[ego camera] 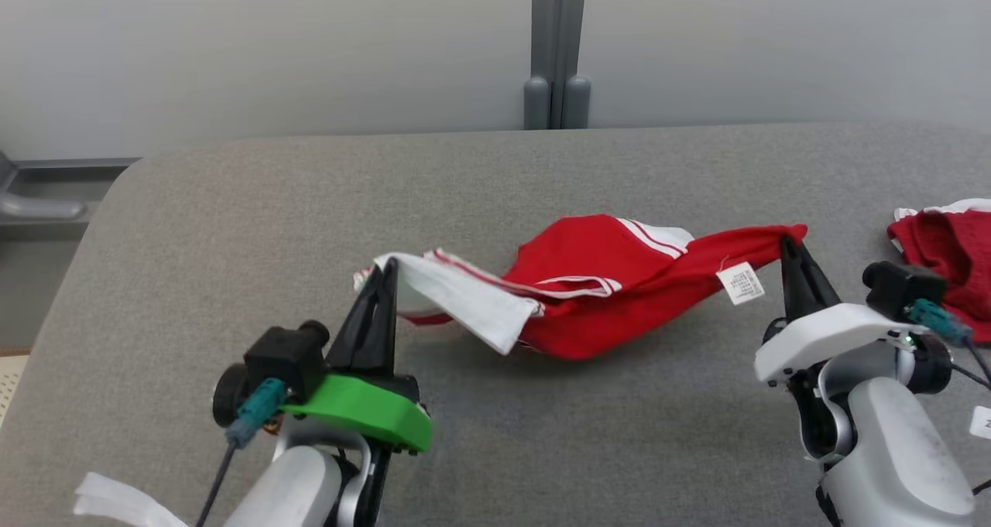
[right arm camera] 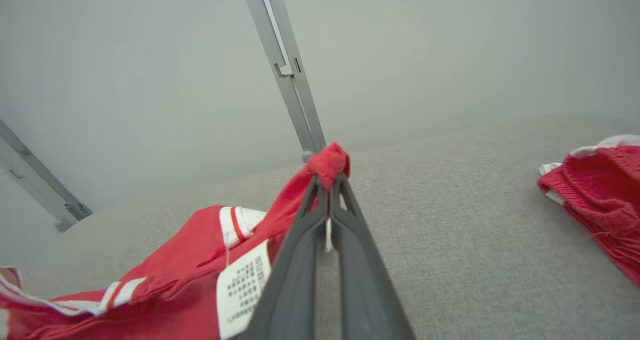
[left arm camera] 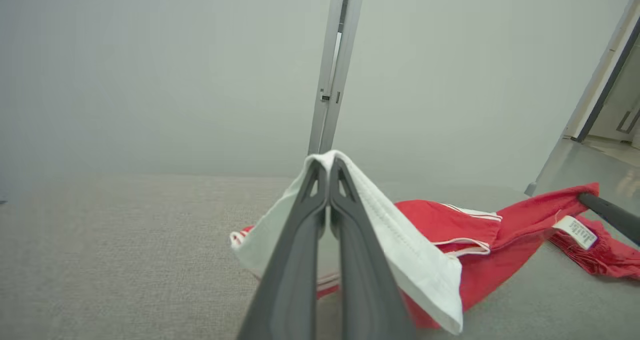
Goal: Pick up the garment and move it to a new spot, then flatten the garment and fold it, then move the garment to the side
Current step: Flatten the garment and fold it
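On my head feed the garment [ego camera: 612, 287], red with white stripes and a white band [ego camera: 464, 299], hung strung between my two arms. It was over the middle of the grey worktop [ego camera: 542, 171], rather nearer the far edge than the near one.

My left gripper [ego camera: 389, 265] had its jaws pressed fully together on the white band at the garment's left end. The wrist feed showed that cloth draped over both tips and folding down along their right side. My right gripper [ego camera: 787, 241] was clamped just as tight, with a small bunch of red fabric pinched at its very tip, at the garment's right end.

Both ends were lifted off the worktop while the middle sagged. The lowest red fold cast a shadow close beneath it, and I could not tell whether it touched the surface. A white care label [ego camera: 741, 282] hung from the red edge just beside the right gripper.

A second red cloth [ego camera: 948, 252] with a white edge lay at the worktop's right edge, apart from the held garment and beyond my right wrist. A white strip [ego camera: 116, 504] showed by the near edge, left of my left forearm; I could not make out what it was. Beyond the far edge a grey post [ego camera: 556, 47] stood against the pale wall.
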{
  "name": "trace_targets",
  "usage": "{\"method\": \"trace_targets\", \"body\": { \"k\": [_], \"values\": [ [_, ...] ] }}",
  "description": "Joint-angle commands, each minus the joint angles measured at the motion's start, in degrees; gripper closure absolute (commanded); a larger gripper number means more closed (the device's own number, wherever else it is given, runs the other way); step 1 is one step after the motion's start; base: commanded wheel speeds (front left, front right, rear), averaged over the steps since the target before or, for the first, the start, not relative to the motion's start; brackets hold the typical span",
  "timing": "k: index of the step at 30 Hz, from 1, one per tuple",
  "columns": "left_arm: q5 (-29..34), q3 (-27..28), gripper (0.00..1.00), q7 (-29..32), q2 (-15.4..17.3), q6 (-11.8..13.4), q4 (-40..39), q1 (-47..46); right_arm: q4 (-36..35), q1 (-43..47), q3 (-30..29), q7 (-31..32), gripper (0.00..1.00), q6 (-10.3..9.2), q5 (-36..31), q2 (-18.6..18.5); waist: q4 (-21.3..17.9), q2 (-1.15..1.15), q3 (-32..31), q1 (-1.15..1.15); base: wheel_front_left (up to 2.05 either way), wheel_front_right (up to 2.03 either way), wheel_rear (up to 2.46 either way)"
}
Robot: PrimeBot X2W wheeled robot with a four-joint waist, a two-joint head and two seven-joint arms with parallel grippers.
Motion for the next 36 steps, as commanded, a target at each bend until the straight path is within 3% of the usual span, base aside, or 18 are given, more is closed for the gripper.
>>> {"method": "trace_targets", "body": {
  "k": [1,8,14,18,23,26,30,31,36],
  "values": [
    [0.7,0.7,1.0,0.2,1.3,0.7,-3.5,-1.0,-3.9,1.8,-0.1,1.0,1.0,-0.09,1.1,-0.6,-1.0,0.0,-1.8,0.0,0.0,0.0,0.0],
    [3.7,4.7,1.0,3.4,7.7,4.2,-26.7,-2.6,-33.2,9.4,-2.7,10.9,1.0,-0.06,4.6,-0.9,-3.0,0.0,-4.7,0.0,0.0,0.0,0.0],
    [6.4,8.5,1.0,8.1,12.7,5.8,-43.1,-6.5,-55.5,13.4,-7.0,19.9,1.0,-0.06,5.2,-0.4,-5.0,0.0,-5.9,0.0,0.0,0.0,0.0],
    [6.0,10.1,1.0,12.3,14.7,5.9,-50.2,-9.7,-66.1,14.2,-9.2,24.9,1.0,-0.05,5.7,-0.2,-6.3,0.0,-5.9,0.0,0.0,0.0,0.0],
    [5.0,11.3,1.0,17.2,16.0,5.8,-53.9,-13.6,-73.8,14.4,-10.9,29.9,1.0,-0.05,6.1,0.1,-7.6,0.0,-4.6,0.0,0.0,0.0,0.0],
    [3.5,11.2,1.0,18.6,15.6,5.5,-52.0,-15.0,-73.3,14.5,-11.6,31.8,1.0,-0.05,6.7,0.5,-8.1,0.0,-2.9,0.0,0.0,0.0,0.0],
    [2.0,10.5,1.0,18.1,15.0,3.4,-45.3,-18.0,-66.8,11.7,-10.3,32.7,1.0,-0.05,8.5,0.7,-8.4,0.0,1.5,0.0,0.0,0.0,0.0],
    [0.8,9.8,1.0,17.3,13.1,-1.5,-30.6,-30.0,-52.4,-1.2,-6.0,31.5,1.0,-0.04,9.7,0.8,-8.4,0.0,10.6,0.0,0.0,0.0,0.0],
    [5.5,9.8,1.0,12.3,11.5,-5.5,-10.0,-48.7,-31.6,-23.7,-2.4,25.1,1.0,-0.04,4.6,0.9,-9.6,0.0,16.5,0.0,0.0,0.0,0.0]
  ]
}}
